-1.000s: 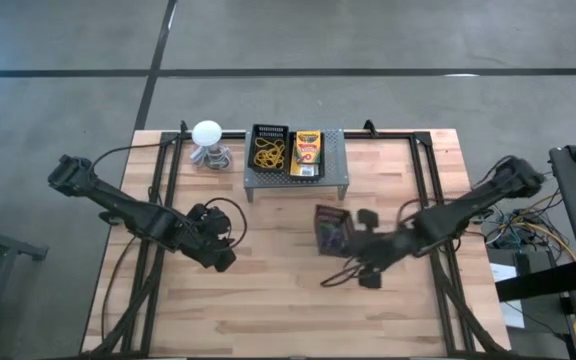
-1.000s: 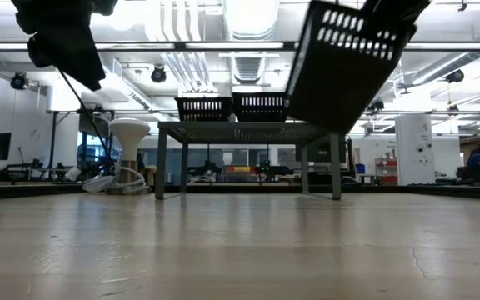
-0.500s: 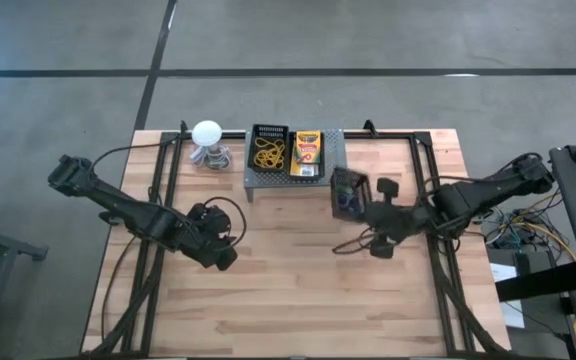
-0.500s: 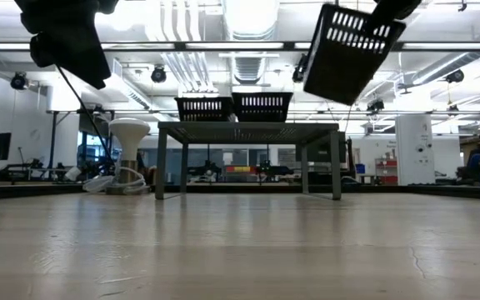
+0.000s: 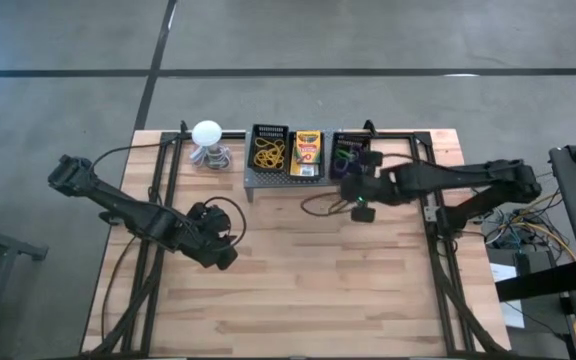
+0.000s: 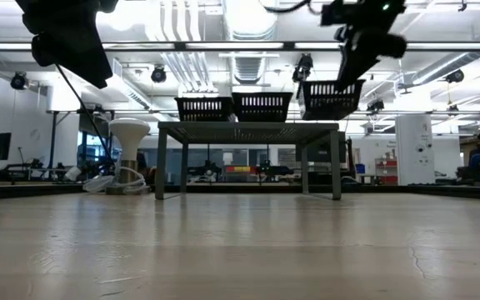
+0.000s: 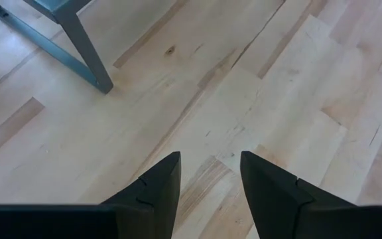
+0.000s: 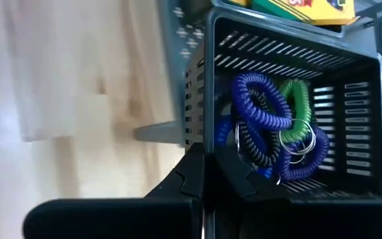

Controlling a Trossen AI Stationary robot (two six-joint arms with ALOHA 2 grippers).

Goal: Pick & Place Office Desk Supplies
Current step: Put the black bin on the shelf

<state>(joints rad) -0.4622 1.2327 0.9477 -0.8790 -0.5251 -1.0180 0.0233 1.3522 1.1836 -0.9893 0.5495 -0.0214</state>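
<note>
My right gripper (image 8: 207, 176) is shut on a black slotted basket (image 5: 349, 152) that holds blue and green coil loops (image 8: 270, 126). The basket is over the right end of the grey perforated stand (image 5: 295, 178). On the stand sit another black basket with yellowish rubber bands (image 5: 268, 150) and a yellow-and-green crayon box (image 5: 308, 152). My left gripper (image 7: 207, 179) hangs open over bare wood at the table's left (image 5: 218, 250), with nothing between its fingers. My right gripper pinches the basket's near wall at its rim (image 8: 207, 143), one finger inside the basket and one outside. The fingers slant down from the table's right side. The basket (image 6: 333, 98) sits level, its bottom about even with the stand's top; whether it rests there I cannot tell.
A white ball-topped object (image 5: 208, 135) with a coiled cord stands on the table just left of the stand. One stand leg (image 7: 78, 40) shows ahead of my left gripper. Black frame rails (image 5: 163, 200) run along both table sides. Bare wood fills the near half.
My right gripper has carried the basket from the middle of the table toward the far edge, to the stand's right end, turning as it went. The basket, steeply tipped a second ago, now sits level beside the crayon box.
</note>
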